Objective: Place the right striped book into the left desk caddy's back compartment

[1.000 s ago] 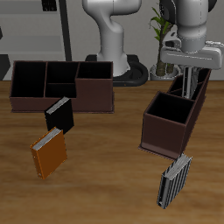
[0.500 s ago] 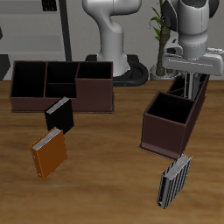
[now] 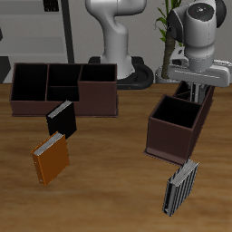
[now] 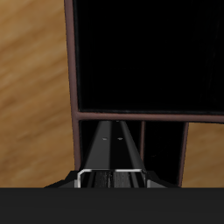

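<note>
The left desk caddy [image 3: 170, 140] is a dark brown narrow box. My gripper [image 3: 193, 89] hangs over its back compartment [image 3: 209, 101], shut on the right striped book [image 3: 196, 93], a thin black book with grey stripes that stands on end and reaches down into that section. In the wrist view the book [image 4: 112, 144] runs from my gripper [image 4: 111, 178] into the back compartment [image 4: 162, 149], on the near side of the divider. The square level-topped compartment [image 4: 144, 52] lies beyond the divider. The book's lower end is hidden inside the caddy.
A wide low brown caddy [image 3: 98, 100] stands at the back. A plain black book [image 3: 60, 118] and an orange book [image 3: 51, 159] lie in front of it. A grey-and-white finely striped book [image 3: 181, 187] lies near the table's front edge, before the narrow caddy.
The gripper has come down a little over the back compartment, with the book going deeper into it. Nothing else on the table has moved.
</note>
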Motion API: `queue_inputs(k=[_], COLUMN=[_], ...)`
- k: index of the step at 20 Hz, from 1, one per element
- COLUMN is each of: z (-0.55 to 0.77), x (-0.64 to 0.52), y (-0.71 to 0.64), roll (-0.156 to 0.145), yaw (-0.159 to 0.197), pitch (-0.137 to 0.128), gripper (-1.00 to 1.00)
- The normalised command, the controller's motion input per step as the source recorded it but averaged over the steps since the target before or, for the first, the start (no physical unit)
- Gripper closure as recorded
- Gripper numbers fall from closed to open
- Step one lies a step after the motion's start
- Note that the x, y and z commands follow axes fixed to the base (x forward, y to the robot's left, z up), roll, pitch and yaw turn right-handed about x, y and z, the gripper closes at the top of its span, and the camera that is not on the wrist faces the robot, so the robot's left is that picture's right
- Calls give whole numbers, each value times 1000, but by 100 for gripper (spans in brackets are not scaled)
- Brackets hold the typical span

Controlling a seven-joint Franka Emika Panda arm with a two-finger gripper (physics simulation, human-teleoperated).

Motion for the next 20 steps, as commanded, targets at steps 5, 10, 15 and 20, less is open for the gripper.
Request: queue_inputs(k=[5, 10, 15, 20], z=[-230, -163, 28, 81], x=[81, 50, 26, -51], y=[-8, 22, -94, -9], roll=[-15, 22, -9, 0], yaw=[-10, -12, -22, -1], pitch=[54, 60, 5, -14], gripper=[100, -100, -100, -100])
